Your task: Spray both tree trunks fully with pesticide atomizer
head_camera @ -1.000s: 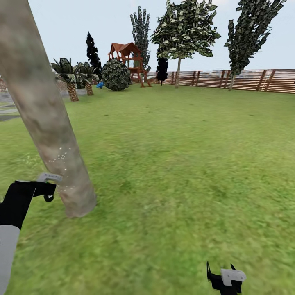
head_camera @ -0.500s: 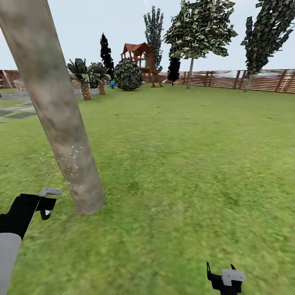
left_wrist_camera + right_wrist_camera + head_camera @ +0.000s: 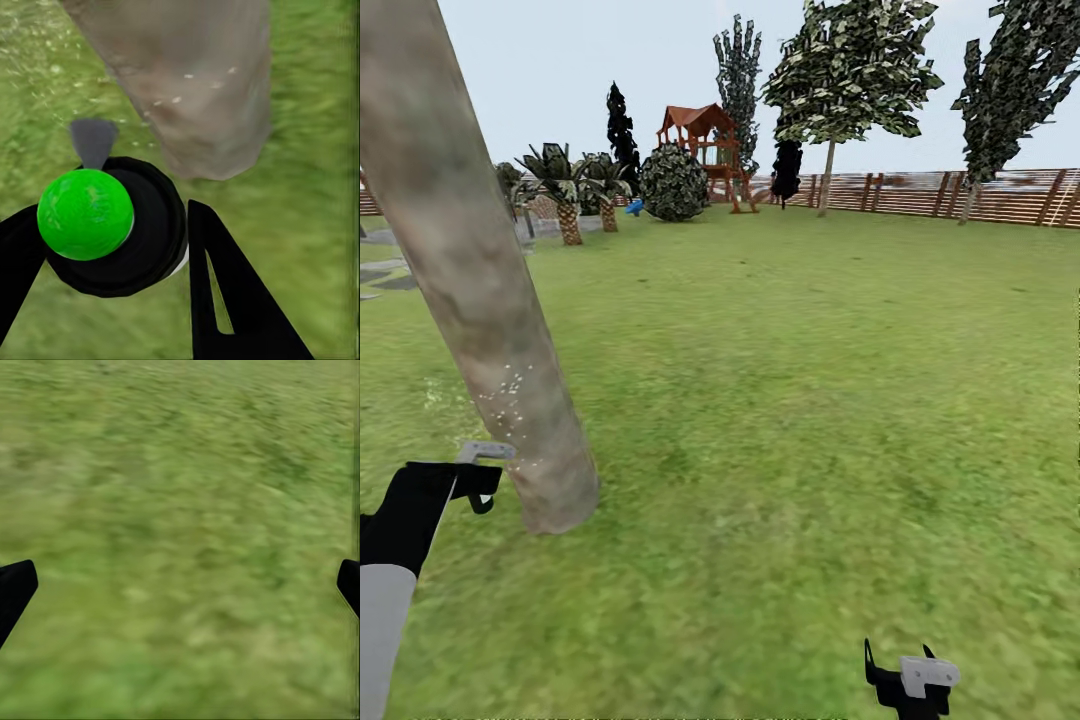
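The left end effector point(image 3: 105, 247) is clamped on the atomizer point(image 3: 112, 225), nozzle just beside the tree trunk point(image 3: 480, 300) – drifting sideways would send spray onto the grass point(image 3: 810, 400) – while the right end effector point(image 3: 180, 585) hangs spread apart

mottled grey-brown tree trunk point(image 3: 480, 300), green grass point(image 3: 810, 400)

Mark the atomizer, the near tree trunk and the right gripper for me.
pesticide atomizer point(image 3: 112, 232): left wrist view, its dark top.
tree trunk point(image 3: 490, 330): head view, mid-column.
right gripper point(image 3: 908, 680): head view, between its fingertips.
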You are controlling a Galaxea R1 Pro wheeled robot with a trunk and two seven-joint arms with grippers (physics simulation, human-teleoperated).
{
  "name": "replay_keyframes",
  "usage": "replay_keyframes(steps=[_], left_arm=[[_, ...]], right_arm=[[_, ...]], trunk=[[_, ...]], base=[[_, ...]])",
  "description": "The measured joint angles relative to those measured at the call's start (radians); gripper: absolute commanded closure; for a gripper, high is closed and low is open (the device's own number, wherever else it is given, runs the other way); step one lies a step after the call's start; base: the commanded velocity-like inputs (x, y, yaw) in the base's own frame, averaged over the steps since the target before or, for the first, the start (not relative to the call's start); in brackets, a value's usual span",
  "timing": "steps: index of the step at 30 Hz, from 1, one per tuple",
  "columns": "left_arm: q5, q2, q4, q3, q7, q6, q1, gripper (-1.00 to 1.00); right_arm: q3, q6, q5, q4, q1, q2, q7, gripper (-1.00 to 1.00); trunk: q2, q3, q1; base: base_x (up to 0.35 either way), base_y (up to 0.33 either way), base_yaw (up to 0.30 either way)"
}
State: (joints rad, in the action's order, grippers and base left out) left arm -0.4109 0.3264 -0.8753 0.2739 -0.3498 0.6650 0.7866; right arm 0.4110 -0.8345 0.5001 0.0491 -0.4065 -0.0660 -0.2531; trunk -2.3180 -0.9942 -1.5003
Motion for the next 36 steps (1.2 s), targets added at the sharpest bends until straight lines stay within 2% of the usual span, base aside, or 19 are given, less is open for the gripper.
replay_keyframes(steps=[3, 5, 9, 13, 15, 18, 19, 20, 23, 24, 26, 28, 30, 32, 33, 34, 36], left_arm=[[-0.002, 0.002, 0.031, -0.002, 0.001, -0.001, -0.002, 1.0], [-0.007, 0.006, 0.091, 0.059, 0.003, -0.011, -0.009, 1.0], [-0.005, 0.004, 0.104, 0.096, 0.016, -0.024, -0.012, 1.0], [-0.002, -0.002, 0.123, 0.096, 0.019, -0.032, -0.012, 1.0], [0.003, -0.038, 0.122, 0.089, 0.02, -0.031, -0.012, 1.0], [-0.011, -0.052, 0.124, 0.086, 0.055, -0.033, -0.012, 1.0], [-0.018, -0.049, 0.125, 0.085, 0.097, -0.035, -0.012, 1.0], [-0.016, -0.043, 0.126, 0.09, 0.11, -0.036, -0.012, 1.0], [-0.014, -0.02, 0.129, 0.096, 0.117, -0.057, -0.012, 1.0], [-0.013, -0.012, 0.151, 0.097, 0.118, -0.074, -0.014, 1.0], [-0.006, -0.014, 0.249, 0.098, 0.122, -0.137, -0.015, 1.0], [0.0, -0.018, 0.307, 0.1, 0.125, -0.189, -0.015, 1.0], [0.025, -0.054, 0.36, 0.101, 0.126, -0.225, -0.015, 1.0], [0.027, -0.081, 0.363, 0.104, 0.128, -0.232, -0.015, 1.0], [0.025, -0.087, 0.363, 0.105, 0.129, -0.233, -0.015, 1.0], [0.032, -0.085, 0.362, 0.117, 0.134, -0.235, -0.015, 1.0], [0.031, -0.058, 0.363, 0.183, 0.176, -0.247, -0.015, 1.0]], right_arm=[[0.0, 0.0, 0.0, 0.0, 0.0, 0.0, 0.0, -1.0], [0.0, 0.0, 0.0, 0.0, 0.0, 0.0, 0.0, -1.0], [0.0, 0.0, 0.0, 0.0, 0.0, 0.0, 0.0, -1.0], [0.0, 0.0, 0.0, 0.0, 0.0, 0.0, 0.0, -1.0], [0.0, 0.0, 0.0, 0.0, 0.0, 0.0, 0.0, -1.0], [0.0, 0.0, 0.0, 0.0, 0.0, 0.0, 0.0, -1.0], [0.0, 0.0, 0.0, 0.0, 0.0, 0.0, 0.0, -1.0], [0.0, 0.0, 0.0, 0.0, 0.0, 0.0, 0.0, -1.0], [0.0, 0.0, 0.0, 0.0, 0.0, 0.0, 0.0, -1.0], [0.0, 0.0, 0.0, 0.0, 0.0, 0.0, 0.0, -1.0], [0.0, 0.0, 0.0, 0.0, 0.0, 0.0, 0.0, -1.0], [0.0, 0.0, 0.0, 0.0, 0.0, 0.0, 0.0, -1.0], [0.0, 0.0, 0.0, 0.0, 0.0, 0.0, 0.0, -1.0], [0.0, 0.0, 0.0, 0.0, 0.0, 0.0, 0.0, -1.0], [0.0, 0.0, 0.0, 0.0, 0.0, 0.0, 0.0, -1.0], [0.0, 0.0, 0.0, 0.0, 0.0, 0.0, 0.0, -1.0], [0.0, 0.0, 0.0, 0.0, 0.0, 0.0, 0.0, -1.0]], trunk=[[0.0, 0.0, 0.0], [0.0, 0.0, 0.0], [0.0, 0.0, 0.0], [0.0, 0.0, 0.0], [0.0, 0.0, 0.0], [0.0, 0.0, 0.0], [0.0, 0.0, 0.0], [0.0, 0.0, 0.0], [0.0, 0.0, 0.0], [0.0, 0.0, 0.0], [0.0, 0.0, 0.0], [0.0, 0.0, 0.0], [0.0, 0.0, 0.0], [0.0, 0.0, 0.0], [0.0, 0.0, 0.0], [0.0, 0.0, 0.0], [0.0, 0.0, 0.0]], base=[[-0.058, -0.274, 0.0], [-0.013, -0.274, 0.022], [-0.003, -0.274, 0.185], [0.019, -0.274, 0.273], [0.104, -0.274, 0.23], [0.166, -0.244, 0.073], [0.245, -0.186, 0.008], [0.264, -0.168, 0.004], [0.283, -0.143, 0.001], [0.293, -0.13, 0.0], [0.293, -0.129, 0.0], [0.294, -0.128, 0.0], [0.293, -0.131, 0.033], [0.289, -0.138, 0.157], [0.285, -0.149, 0.253], [0.282, -0.158, 0.268], [0.28, -0.162, 0.274]])
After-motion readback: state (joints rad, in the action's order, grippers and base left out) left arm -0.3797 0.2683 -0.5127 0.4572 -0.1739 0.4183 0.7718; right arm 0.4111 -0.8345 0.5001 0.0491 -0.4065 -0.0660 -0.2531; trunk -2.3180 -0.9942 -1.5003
